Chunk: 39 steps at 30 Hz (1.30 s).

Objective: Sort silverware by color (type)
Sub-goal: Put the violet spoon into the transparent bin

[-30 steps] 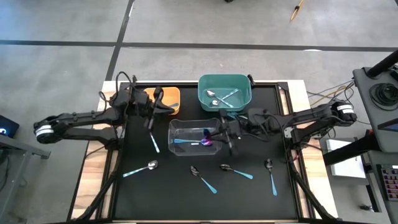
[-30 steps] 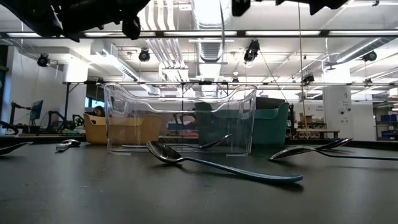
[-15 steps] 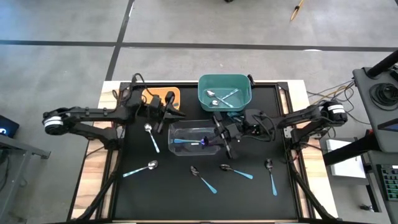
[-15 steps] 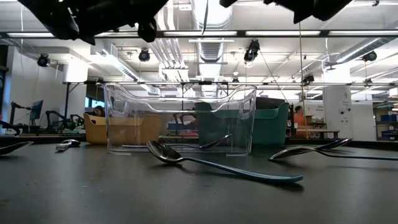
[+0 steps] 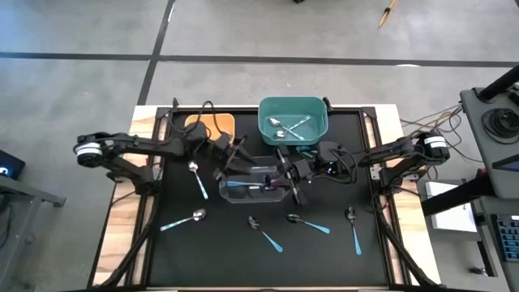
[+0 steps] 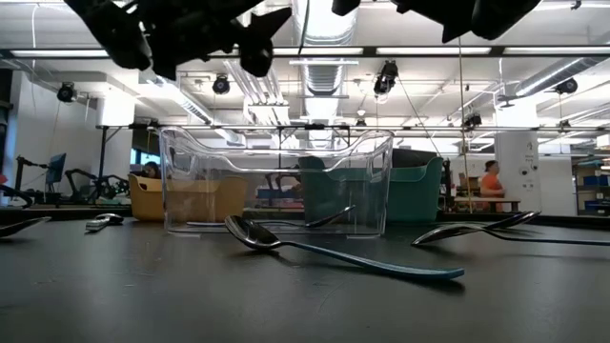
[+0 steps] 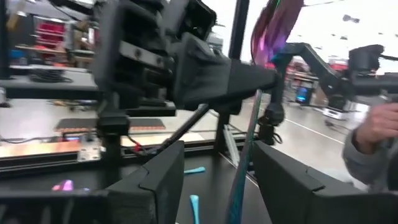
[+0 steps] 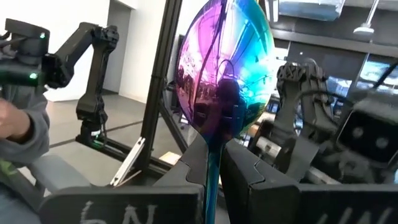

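Sorting is partly done: several spoons (image 5: 290, 126) lie in the green bin (image 5: 265, 113), one in the clear bin (image 5: 235, 168), five on the table (image 5: 219, 251). A rainbow-bowled spoon (image 8: 222, 74) is clamped upright in the right gripper (image 5: 285, 172) over the clear bin. The left gripper (image 5: 238, 160), beside it, is spread open, nothing held.

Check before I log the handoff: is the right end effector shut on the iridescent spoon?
Yes: right end effector shut, iridescent spoon standing upright from between its fingers.

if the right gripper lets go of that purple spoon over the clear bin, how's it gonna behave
The iridescent spoon looks rigid, so it likely drops without bending. Its glossy bowl and thin handle, pinched by the right gripper, suggest it slips easily. The clear bin looks light and may shift slightly.
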Motion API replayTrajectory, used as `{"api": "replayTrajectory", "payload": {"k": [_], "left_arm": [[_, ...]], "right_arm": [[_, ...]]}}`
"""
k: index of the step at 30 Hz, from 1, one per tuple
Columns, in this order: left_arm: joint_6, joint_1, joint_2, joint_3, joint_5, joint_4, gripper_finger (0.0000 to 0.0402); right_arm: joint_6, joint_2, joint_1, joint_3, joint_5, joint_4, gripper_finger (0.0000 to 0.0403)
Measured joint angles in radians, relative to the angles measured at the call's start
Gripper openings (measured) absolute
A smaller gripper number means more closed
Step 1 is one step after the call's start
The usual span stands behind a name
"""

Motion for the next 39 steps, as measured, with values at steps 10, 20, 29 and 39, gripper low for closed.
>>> {"api": "replayTrajectory", "payload": {"k": [10, 20, 29, 39], "left_arm": [[0.000, -0.041, 0.175, 0.110, 0.056, 0.018, 0.0165], [-0.029, -0.077, 0.297, 0.220, 0.274, 0.020, 0.0162], [-0.019, -0.089, 0.313, 0.234, 0.273, 0.022, 0.0145], [-0.030, -0.089, 0.311, 0.233, 0.264, 0.022, 0.0044]], "right_arm": [[-0.003, 0.000, -0.002, 0.000, 0.000, 0.005, 0.0013], [-0.020, -0.001, -0.002, 0.000, 0.001, -0.002, 0.0013], [-0.039, -0.001, -0.002, 0.000, 0.001, -0.003, 0.0013], [-0.049, -0.001, -0.002, 0.000, 0.000, -0.004, 0.0013]]}}
